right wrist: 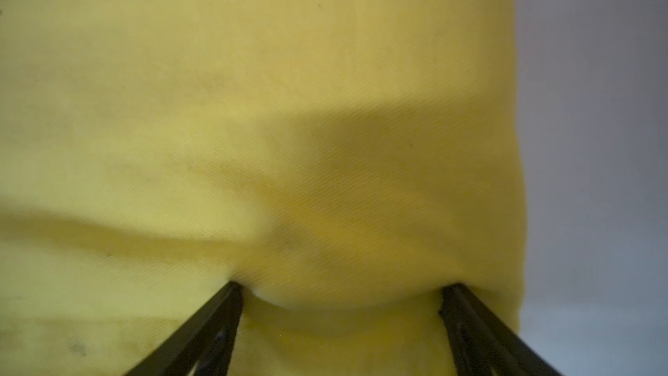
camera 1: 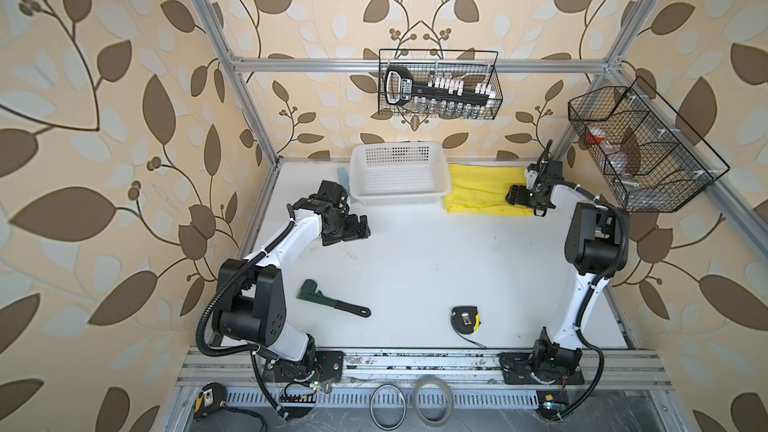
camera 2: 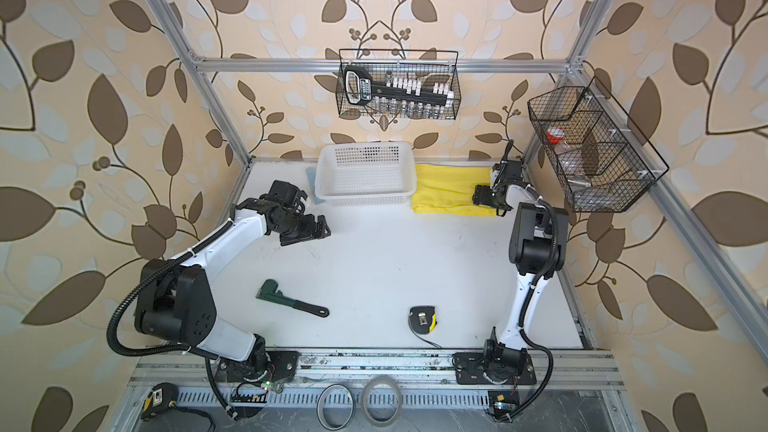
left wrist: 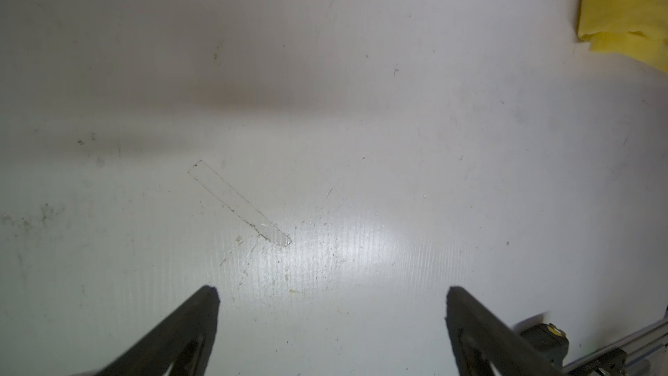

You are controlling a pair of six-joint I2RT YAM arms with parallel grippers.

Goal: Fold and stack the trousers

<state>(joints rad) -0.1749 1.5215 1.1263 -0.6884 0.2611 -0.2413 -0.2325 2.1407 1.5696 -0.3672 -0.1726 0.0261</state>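
The trousers (camera 1: 478, 189) lie at the back of the table (camera 1: 436, 268), right of centre, just beside the white basket (camera 1: 399, 198) and apparently touching its right wall. They are gathered into a compact flat rectangle, and the left wrist view shows layered edges at one corner (left wrist: 621, 16), so most of the folding looks done. What seems left is a last fold or tidy-up and the stacking. Whether they are meant to go into the basket is unclear, and no yellow cloth is inside it. The bundle's long axis runs across both top views, parallel to the back wall, from the basket toward the right arm. Which end is the waist cannot be told. The right claw (camera 1: 515, 195) sits on the cloth near its right end with its jaws spread wide. In the right wrist view its fingertips (right wrist: 235, 289) press into the fabric (right wrist: 289, 121) and a soft bulge rises between them – pressing, not yet a pinch. The left claw (left wrist: 332, 294) hangs wide open over bare table, well apart from the trousers.
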